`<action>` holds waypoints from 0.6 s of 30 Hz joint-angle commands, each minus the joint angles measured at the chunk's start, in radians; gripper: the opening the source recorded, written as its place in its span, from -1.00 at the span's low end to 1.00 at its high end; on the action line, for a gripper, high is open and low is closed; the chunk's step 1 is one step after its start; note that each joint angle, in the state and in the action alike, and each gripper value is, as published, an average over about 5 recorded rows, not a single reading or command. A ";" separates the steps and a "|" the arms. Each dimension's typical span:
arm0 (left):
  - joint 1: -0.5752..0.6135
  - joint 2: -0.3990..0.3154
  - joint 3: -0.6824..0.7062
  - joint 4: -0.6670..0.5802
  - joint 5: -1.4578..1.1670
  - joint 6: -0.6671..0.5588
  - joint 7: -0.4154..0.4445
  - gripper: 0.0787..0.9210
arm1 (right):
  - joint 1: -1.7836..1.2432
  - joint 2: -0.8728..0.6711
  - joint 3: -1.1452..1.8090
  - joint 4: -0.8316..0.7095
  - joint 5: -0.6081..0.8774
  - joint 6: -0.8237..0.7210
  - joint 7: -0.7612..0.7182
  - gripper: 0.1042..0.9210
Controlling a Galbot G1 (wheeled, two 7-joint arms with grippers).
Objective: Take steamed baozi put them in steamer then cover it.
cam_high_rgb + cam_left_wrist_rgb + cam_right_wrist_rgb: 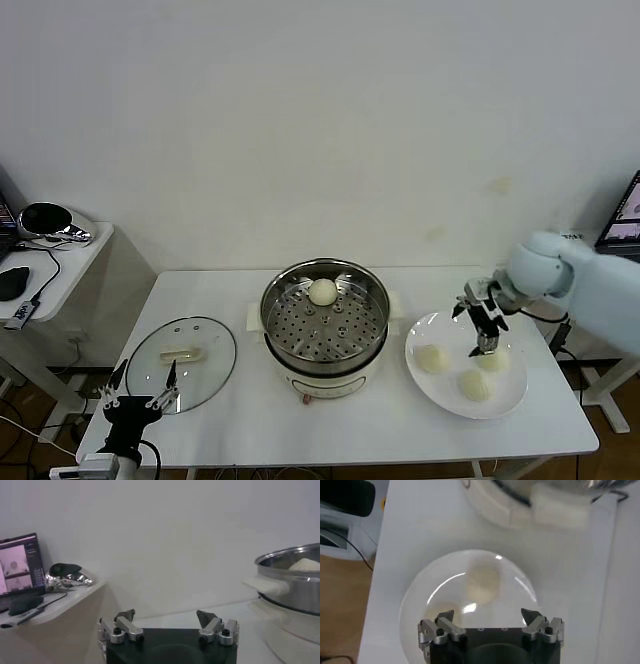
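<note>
head view puts my right gripper over the white plate at the counter's right end, jaws spread wide and empty, hanging right above the far-right baozi of the three left there. one bun already sits at the back of the steamer. my worry: these buns are soft and smooth, so a hard pinch could dent one, and an off-centre descent could shove it into its neighbour or off the rim. in the right wrist view a bun lies ahead of the jaws, roughly on their midline but not yet between the tips, and a second one sits near one tip and might get clipped. the left gripper waits raised at the counter's near-left edge, jaws spread, just beside the cover lying flat there.
</note>
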 commanded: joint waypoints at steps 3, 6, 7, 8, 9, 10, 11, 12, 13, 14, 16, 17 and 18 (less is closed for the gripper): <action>0.006 -0.003 -0.010 -0.002 0.004 -0.003 0.000 0.77 | -0.212 0.062 0.142 -0.111 -0.079 0.009 0.019 0.76; 0.012 -0.006 -0.015 -0.004 0.007 -0.004 0.001 0.77 | -0.232 0.111 0.163 -0.144 -0.088 0.010 0.029 0.76; 0.013 -0.006 -0.016 -0.004 0.008 -0.004 0.001 0.77 | -0.235 0.126 0.165 -0.155 -0.092 0.011 0.030 0.76; 0.014 -0.006 -0.017 -0.005 0.008 -0.004 0.001 0.77 | -0.236 0.140 0.166 -0.166 -0.094 0.012 0.031 0.76; 0.015 -0.007 -0.019 -0.005 0.009 -0.004 0.001 0.77 | -0.237 0.154 0.166 -0.176 -0.095 0.013 0.031 0.76; 0.015 -0.007 -0.021 -0.005 0.009 -0.004 0.001 0.77 | -0.237 0.168 0.166 -0.185 -0.096 0.014 0.032 0.76; 0.015 -0.008 -0.022 -0.005 0.009 -0.004 0.001 0.77 | -0.237 0.180 0.165 -0.192 -0.097 0.015 0.033 0.76; 0.015 -0.008 -0.023 -0.004 0.009 -0.005 0.001 0.77 | -0.237 0.191 0.165 -0.199 -0.097 0.015 0.034 0.76; 0.015 -0.008 -0.024 -0.004 0.009 -0.005 0.001 0.77 | -0.238 0.202 0.166 -0.204 -0.098 0.015 0.036 0.76; 0.015 -0.007 -0.025 -0.003 0.009 -0.005 0.001 0.77 | -0.238 0.212 0.166 -0.210 -0.099 0.015 0.038 0.76; 0.015 -0.007 -0.027 -0.002 0.009 -0.005 0.001 0.77 | -0.238 0.228 0.166 -0.220 -0.102 0.015 0.042 0.76; 0.014 -0.006 -0.028 -0.001 0.009 -0.005 0.001 0.77 | -0.238 0.235 0.166 -0.224 -0.104 0.015 0.044 0.76; 0.014 -0.006 -0.029 -0.001 0.009 -0.006 0.001 0.77 | -0.238 0.241 0.166 -0.229 -0.106 0.014 0.044 0.76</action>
